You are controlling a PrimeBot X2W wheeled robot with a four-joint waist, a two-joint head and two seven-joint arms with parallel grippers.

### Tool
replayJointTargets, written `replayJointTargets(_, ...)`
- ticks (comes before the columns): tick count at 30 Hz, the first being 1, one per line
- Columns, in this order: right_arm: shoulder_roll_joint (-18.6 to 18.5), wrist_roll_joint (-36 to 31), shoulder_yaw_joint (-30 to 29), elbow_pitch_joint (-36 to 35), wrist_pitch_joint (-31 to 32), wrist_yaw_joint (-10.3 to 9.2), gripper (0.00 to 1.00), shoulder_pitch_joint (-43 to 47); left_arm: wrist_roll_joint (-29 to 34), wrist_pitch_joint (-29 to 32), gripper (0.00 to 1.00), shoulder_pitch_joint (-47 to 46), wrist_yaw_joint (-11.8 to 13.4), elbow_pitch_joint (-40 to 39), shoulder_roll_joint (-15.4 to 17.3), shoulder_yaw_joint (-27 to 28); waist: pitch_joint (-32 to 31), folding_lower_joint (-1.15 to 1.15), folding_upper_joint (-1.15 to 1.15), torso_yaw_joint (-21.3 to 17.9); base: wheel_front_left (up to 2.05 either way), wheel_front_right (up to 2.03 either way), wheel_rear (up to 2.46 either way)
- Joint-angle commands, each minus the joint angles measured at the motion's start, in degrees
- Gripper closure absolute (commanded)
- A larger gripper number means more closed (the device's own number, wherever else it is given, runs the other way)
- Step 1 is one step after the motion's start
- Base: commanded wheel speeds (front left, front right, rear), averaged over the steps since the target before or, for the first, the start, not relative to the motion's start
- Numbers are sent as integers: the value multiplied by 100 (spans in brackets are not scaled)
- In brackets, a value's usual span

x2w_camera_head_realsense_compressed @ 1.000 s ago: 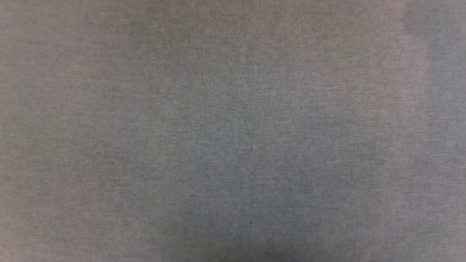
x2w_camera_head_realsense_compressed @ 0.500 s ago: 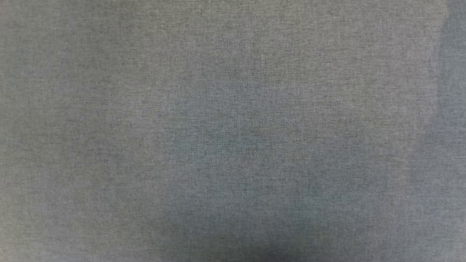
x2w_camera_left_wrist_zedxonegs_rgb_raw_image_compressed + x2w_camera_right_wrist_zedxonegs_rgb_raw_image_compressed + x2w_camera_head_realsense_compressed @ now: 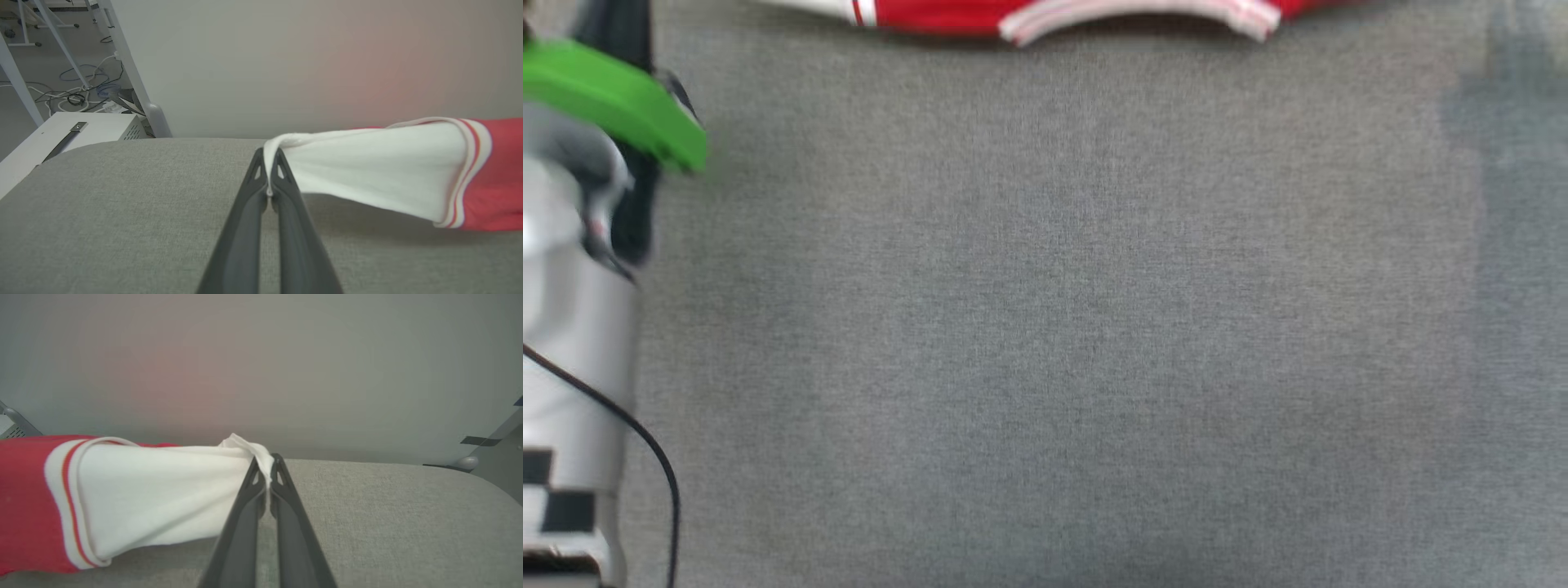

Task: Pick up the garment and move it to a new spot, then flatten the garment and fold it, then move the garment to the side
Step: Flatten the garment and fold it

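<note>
Jersey [image 3: 931,12] is stretching between your arms, low over the grey upholstered surface [image 3: 1045,327]. Left jaws are clamping one white sleeve [image 3: 367,171] at its tip, right jaws the other sleeve [image 3: 163,490]. It's looking light, limp and slip-prone, so sleeve hems are probably serving as your best holds.

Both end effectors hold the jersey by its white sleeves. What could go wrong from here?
1. The left end effector and the right end effector each pinch only a small fold of white sleeve at the very tip; under tension the garment may slip out.
2. In the head view the garment lies at the very top edge, cut off, so flattening may be hard to check.
</note>
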Motion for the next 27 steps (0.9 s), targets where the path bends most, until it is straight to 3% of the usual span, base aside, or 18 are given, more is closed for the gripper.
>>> replayJointTargets(1, -101, 102, 34, 84, 71, -12, 100, 267, -100, 6, 100, 271, -1, 109, -4, 26, -490, 0, 0, 36, 0, 0, 0)
replayJointTargets(7, -178, 485, 271, 211, 482, -12, 100, 1171, -246, 219, 100, 1200, -11, 402, -67, -160, -1081, 0, 0, 39, 0, 0, 0)
replayJointTargets(14, -294, 973, 161, 197, 810, -12, 100, 2014, -622, 591, 100, 2121, -27, 223, -41, -371, -1668, 0, 0, 52, 0, 0, 0)
replayJointTargets(22, -501, 1346, 13, -141, 1137, -12, 100, 3100, -1035, 1184, 100, 3292, -28, -562, 154, -514, -2274, 0, 0, 13, 0, 0, 0)
replayJointTargets(27, -571, 1490, -163, -475, 1344, -12, 100, 3858, -1269, 1471, 100, 4074, 150, -1251, 274, -445, -2596, 0, 0, -20, 0, 0, 0)
